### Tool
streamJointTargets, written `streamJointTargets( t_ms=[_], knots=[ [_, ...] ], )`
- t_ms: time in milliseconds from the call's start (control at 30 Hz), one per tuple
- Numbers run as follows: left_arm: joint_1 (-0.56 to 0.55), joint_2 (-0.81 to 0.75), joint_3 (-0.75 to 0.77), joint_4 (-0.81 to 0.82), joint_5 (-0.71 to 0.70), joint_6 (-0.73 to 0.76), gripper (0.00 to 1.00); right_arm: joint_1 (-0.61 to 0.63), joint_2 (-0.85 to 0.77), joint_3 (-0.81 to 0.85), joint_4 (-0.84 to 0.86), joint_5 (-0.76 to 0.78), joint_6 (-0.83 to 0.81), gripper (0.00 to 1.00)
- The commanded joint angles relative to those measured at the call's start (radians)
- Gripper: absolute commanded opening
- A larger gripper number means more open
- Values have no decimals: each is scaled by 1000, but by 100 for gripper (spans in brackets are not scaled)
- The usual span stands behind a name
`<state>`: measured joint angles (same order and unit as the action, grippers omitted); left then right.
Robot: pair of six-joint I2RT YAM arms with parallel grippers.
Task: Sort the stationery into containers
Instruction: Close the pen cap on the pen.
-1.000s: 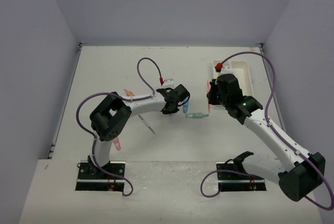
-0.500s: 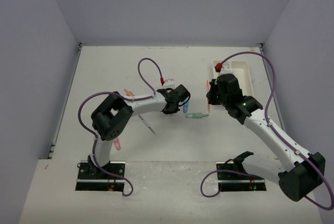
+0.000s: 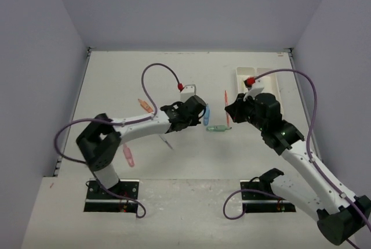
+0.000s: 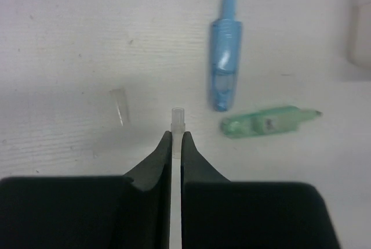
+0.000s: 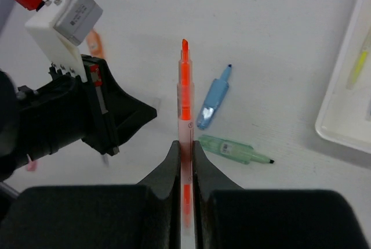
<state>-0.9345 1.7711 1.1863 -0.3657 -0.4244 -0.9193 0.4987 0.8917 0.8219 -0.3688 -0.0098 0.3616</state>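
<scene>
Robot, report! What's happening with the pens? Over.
Left fingers shut on clear pen. Right fingers shut on orange pen. Blue marker, green marker loose on table.

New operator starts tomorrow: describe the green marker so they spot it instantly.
Look at the middle of the table. Two stubby markers lie there, close but apart. The green marker is the translucent one lying crosswise, nearer the arm bases than the blue marker.
</scene>
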Motion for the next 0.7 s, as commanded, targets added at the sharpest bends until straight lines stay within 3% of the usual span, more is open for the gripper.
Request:
streamJointTargets(
  t_ms=[0, 67, 133, 200, 300, 400, 667],
  knots=[
    [-45, -375, -132, 392, -18, 183, 0, 3, -193, -63, 199, -246, 44, 0],
    [-49, -500, -233, 490, 5, 221, 0, 7, -258, -118, 254, -354, 97, 0],
    [-49, -664, -379, 704, 64, 263, 0, 59, -320, -220, 406, -436, 215, 0],
    [-50, -787, -491, 871, 146, 296, 0, 188, -346, -291, 533, -390, 293, 0],
    [-49, -896, -592, 1006, 269, 300, 0, 415, -300, -286, 570, -215, 284, 0],
    [-50, -951, -630, 1054, 356, 298, 0, 558, -210, -230, 597, -49, 251, 0],
    [-50, -1038, -658, 1029, 400, 312, 0, 674, -79, -145, 599, 134, 197, 0]
  ],
)
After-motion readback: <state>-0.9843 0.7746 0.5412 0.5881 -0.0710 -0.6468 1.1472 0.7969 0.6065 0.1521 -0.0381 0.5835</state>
